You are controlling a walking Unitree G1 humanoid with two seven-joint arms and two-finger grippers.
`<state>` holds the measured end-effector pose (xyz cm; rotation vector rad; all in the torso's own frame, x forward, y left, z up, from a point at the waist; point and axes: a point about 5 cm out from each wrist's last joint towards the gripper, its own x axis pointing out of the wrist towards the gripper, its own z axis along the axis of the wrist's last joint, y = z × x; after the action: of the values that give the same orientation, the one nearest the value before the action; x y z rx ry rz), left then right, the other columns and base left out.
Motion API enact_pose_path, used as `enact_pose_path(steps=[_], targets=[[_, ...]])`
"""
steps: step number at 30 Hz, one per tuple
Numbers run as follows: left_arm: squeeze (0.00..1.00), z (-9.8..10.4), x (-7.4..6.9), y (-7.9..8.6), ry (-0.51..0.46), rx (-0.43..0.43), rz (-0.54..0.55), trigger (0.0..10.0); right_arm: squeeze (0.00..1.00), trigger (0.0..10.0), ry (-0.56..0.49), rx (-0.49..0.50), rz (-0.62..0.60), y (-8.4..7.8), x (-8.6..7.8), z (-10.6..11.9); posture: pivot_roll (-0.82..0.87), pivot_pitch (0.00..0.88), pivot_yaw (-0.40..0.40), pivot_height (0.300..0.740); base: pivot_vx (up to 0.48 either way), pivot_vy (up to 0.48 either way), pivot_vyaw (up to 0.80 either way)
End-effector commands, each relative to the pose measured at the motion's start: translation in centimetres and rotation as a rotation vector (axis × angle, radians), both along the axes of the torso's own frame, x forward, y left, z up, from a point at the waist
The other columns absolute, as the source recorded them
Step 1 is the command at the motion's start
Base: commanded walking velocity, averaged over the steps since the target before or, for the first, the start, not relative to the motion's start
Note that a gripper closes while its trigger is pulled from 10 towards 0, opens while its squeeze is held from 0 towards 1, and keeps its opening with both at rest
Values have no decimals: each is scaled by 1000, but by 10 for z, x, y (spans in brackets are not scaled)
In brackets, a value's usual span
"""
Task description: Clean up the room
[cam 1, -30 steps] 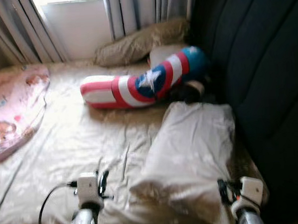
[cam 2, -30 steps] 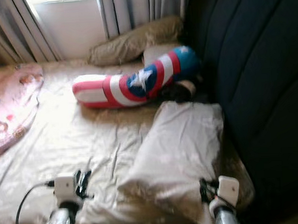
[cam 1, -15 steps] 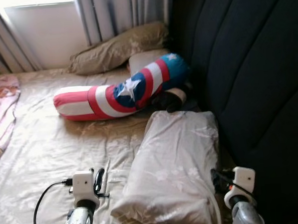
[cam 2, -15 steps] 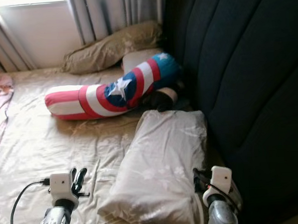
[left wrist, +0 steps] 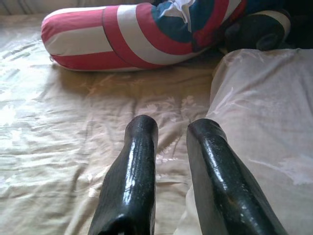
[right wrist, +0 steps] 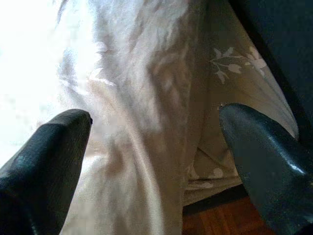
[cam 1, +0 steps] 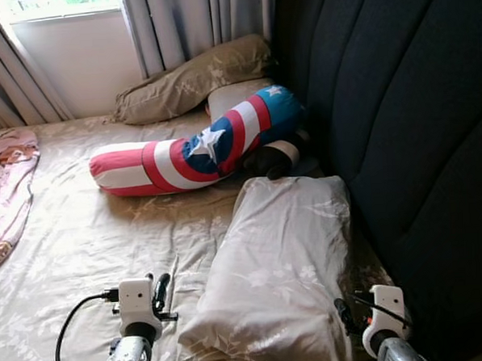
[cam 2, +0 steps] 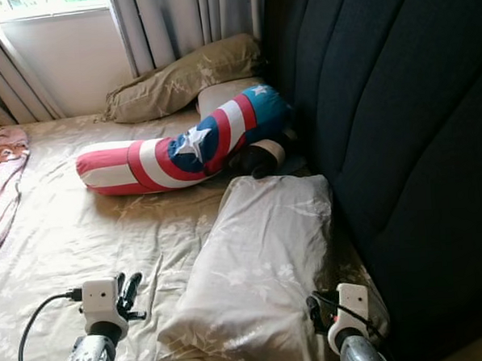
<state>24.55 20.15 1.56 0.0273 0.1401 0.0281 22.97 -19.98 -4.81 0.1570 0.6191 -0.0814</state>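
Bedroom scene: a bed [cam 1: 82,237] with a creased beige floral sheet is lying against a dark padded headboard [cam 1: 408,123], which serves as the landmark below. Task thing: the pillow [cam 1: 278,267], in a pale floral case matching the sheet, is lying lengthwise beside the headboard at its near end, its near corner reaching the bed's edge. It is looking plump, wrinkled and slightly sagging at the near end. Judged handling: light, soft and compressible, unlikely to slip but likely to fold and droop if lifted by one corner; a hold on both long sides near the closest end, pinching case and filling together, should be carrying it evenly.

The right gripper [right wrist: 156,161] is hanging over the pillow's near corner on the headboard side, fingers [right wrist: 49,161] spread wide and holding nothing. The left gripper [left wrist: 171,161] is hovering over the sheet on the pillow's far side from the headboard, fingers [left wrist: 132,171] slightly parted, empty.

Farther along the headboard, a red, white and blue bolster [cam 1: 199,146] with a star is curving away from it. A tan pillow [cam 1: 187,82] is lying beyond, under grey curtains [cam 1: 192,21]. A pink blanket [cam 1: 7,193] is lying well away from the headboard.
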Motion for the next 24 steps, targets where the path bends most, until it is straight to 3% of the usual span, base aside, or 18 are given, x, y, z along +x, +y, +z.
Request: enact_pose_path(steps=[1,2,4,5,11,24], targets=[[0,6,5,1,-18,-4,-2,10000,1000,10000,-3,10,-3,5,4,1,26,0,29,740,0,0,0],[0,7,6,1,-21,-4,-4,10000,949,10000,-9,10,-6,6,6,2,25,0,31,740,0,0,0],[0,9,7,1,-27,-5,-5,10000,949,10000,-28,22,-14,7,8,4,24,0,35,740,0,0,0],[0,11,9,0,-35,-8,-7,10000,0,10000,-49,23,-14,9,11,7,23,0,41,740,0,0,0],[0,13,14,-6,-43,-22,-33,10000,0,10000,-153,21,20,17,25,20,6,0,50,735,0,0,0],[0,13,6,-2,-41,-24,-15,10000,0,10000,-116,9,36,24,18,13,31,0,35,725,0,0,0]])
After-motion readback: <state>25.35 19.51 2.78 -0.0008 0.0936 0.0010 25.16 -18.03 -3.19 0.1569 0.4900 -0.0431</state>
